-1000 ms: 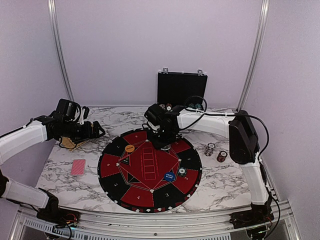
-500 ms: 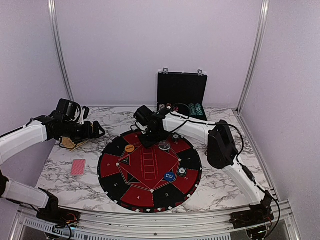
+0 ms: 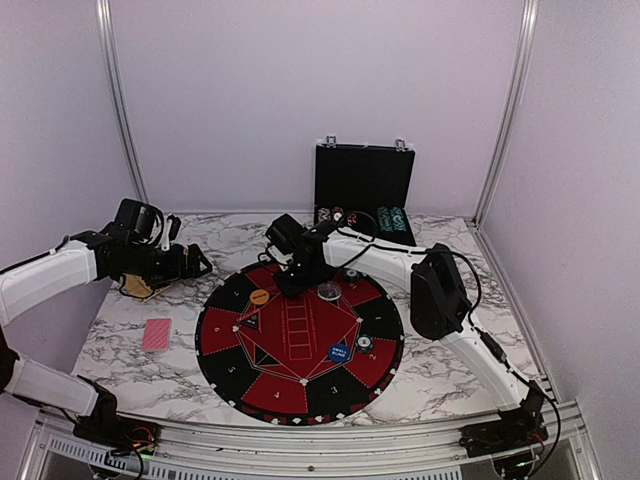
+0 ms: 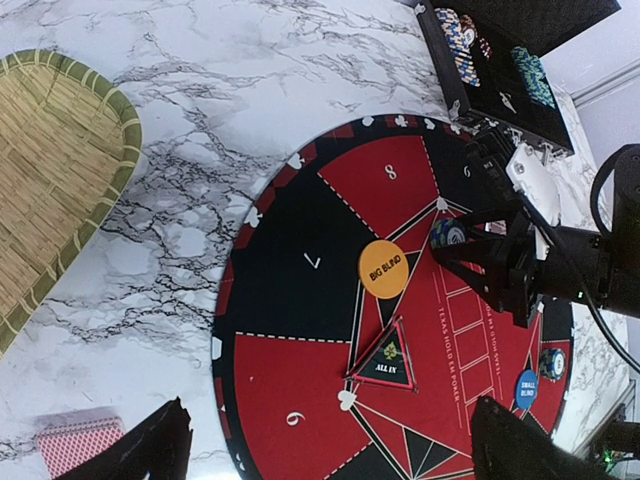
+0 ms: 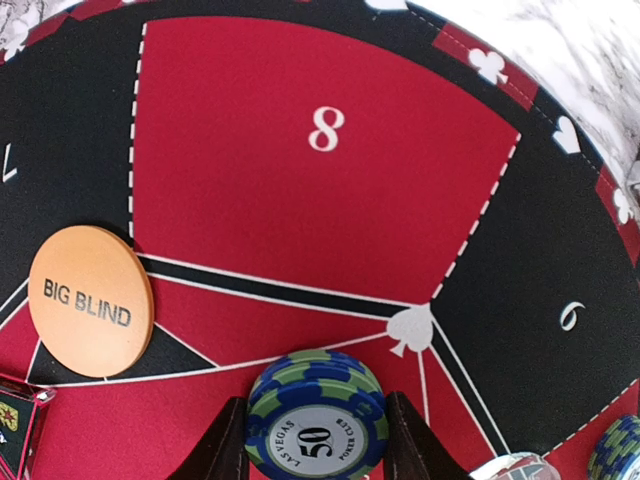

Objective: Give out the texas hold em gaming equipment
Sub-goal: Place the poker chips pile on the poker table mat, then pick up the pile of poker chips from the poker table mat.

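My right gripper (image 5: 315, 438) is shut on a small stack of blue-and-green poker chips (image 5: 315, 418) marked 50, low over the mat's far part near field 8. It also shows in the top view (image 3: 291, 281) and in the left wrist view (image 4: 470, 262). An orange "Big Blind" disc (image 5: 90, 300) lies to the left of the chips. A blue disc (image 3: 339, 352), a chip (image 3: 364, 343) and a clear disc (image 3: 328, 291) lie on the mat. Red-backed cards (image 3: 156, 334) lie left of the mat. My left gripper (image 4: 330, 450) is open and empty, above the table's left side (image 3: 196, 262).
The round black-and-red numbered mat (image 3: 290, 385) covers the table's middle. The open black case (image 3: 363, 180) with chip rows stands at the back. A woven bamboo tray (image 4: 60, 170) lies at the far left. A triangular "All In" marker (image 4: 388, 358) lies on the mat.
My right arm has swung left across the mat's far part with the chips. Its elbow now covers the spot right of the mat where two chip stacks showed. My left arm has barely moved.
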Robot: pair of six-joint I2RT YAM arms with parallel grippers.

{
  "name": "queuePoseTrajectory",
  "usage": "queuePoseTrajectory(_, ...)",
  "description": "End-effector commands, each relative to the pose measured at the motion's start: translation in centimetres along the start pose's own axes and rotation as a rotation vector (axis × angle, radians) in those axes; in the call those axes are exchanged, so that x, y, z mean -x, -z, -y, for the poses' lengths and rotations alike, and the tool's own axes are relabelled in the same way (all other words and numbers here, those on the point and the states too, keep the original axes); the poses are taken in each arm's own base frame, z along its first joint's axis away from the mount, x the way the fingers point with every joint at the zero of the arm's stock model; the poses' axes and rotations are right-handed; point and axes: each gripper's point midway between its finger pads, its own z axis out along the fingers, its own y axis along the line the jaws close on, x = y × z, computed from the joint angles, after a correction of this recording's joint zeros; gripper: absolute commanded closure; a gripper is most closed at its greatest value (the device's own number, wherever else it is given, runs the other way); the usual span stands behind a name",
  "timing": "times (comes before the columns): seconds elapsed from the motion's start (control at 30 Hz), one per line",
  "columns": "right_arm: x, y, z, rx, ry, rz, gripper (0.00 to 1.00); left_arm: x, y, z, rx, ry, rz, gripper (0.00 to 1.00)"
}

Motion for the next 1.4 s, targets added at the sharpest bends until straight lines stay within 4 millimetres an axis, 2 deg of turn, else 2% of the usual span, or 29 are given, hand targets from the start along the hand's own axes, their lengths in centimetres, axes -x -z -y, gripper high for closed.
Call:
queuePoseTrajectory(0.0,1.1,0.0,-1.3,0.047,0.006,0.038,0.64,0.1,-0.4,0.2,-0.016,-0.003,-0.014,0.01)
queuePoseTrajectory(0.13,1.4,0.3,-1.3,0.049,0.004,0.049,0.47,-0.4,-1.0,-0.1,-0.009,0.005,-0.04,0.01)
queuePoseTrajectory(0.2,1.8,0.8,-1.2,0.047,0.001,0.06,0.41,-0.5,-1.3,-0.1,-0.004,0.003,-0.056,0.01)
queuePoseTrajectory(0.37,3.2,3.1,-0.4,0.042,-0.021,0.109,0.28,-0.4,-2.0,0.4,0.024,-0.034,-0.084,0.01)
queuePoseTrajectory(0.47,4.5,6.1,-0.1,0.04,-0.029,0.161,0.24,-0.3,-2.6,1.3,0.06,-0.087,-0.104,0.01)
queuePoseTrajectory(0.6,4.4,10.0,1.0,0.014,-0.052,0.216,0.23,0.0,-3.9,2.9,0.126,-0.17,-0.133,0.02)
queuePoseTrajectory(0.67,4.1,13.2,2.2,-0.015,-0.074,0.258,0.23,0.1,-4.9,4.3,0.14,-0.212,-0.154,0.03)
queuePoseTrajectory(0.87,-0.5,19.1,7.0,-0.079,-0.204,0.323,0.24,-0.4,-9.0,7.8,0.209,-0.336,-0.21,0.09)
queuePoseTrajectory(0.97,-3.4,21.4,9.6,-0.104,-0.281,0.355,0.24,-1.1,-11.5,9.3,0.25,-0.39,-0.243,0.12)
queuePoseTrajectory(1.03,-5.2,22.7,10.7,-0.111,-0.323,0.374,0.24,-1.5,-13.0,10.3,0.267,-0.422,-0.263,0.14)
queuePoseTrajectory(1.13,-7.4,23.8,11.4,-0.12,-0.354,0.386,0.24,-1.9,-15.1,11.4,0.295,-0.464,-0.284,0.17)
queuePoseTrajectory(1.37,-9.3,25.4,11.7,-0.114,-0.388,0.404,0.24,-2.7,-19.1,12.0,0.312,-0.479,-0.342,0.2)
